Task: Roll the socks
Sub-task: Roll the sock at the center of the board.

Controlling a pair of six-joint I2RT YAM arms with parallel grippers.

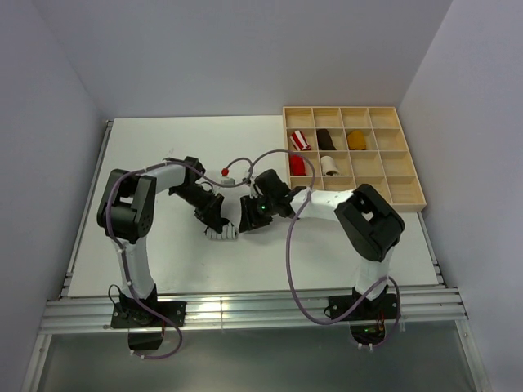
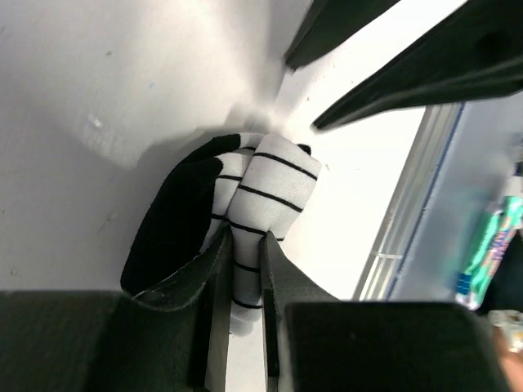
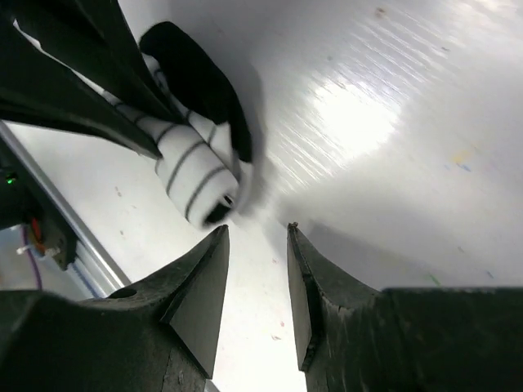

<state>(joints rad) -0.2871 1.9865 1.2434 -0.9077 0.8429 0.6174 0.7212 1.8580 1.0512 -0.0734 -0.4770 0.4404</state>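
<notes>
striped sock (image 2: 274, 184) being pinched by the left gripper (image 2: 245, 241) on the white table (image 1: 147, 163)
the sock, white with thin black stripes and a black toe, is lying partly rolled near the table's middle, between the two arms; the left fingers are squeezing its striped end between them. the right gripper (image 3: 257, 229) is hanging just beside it, its jaws standing apart and holding nothing. a cream sock bundle (image 1: 330, 166) is sitting in a compartment of the wooden tray (image 1: 409, 200) at the far right.

White table (image 1: 163, 155), pale walls (image 1: 245, 49)
</notes>
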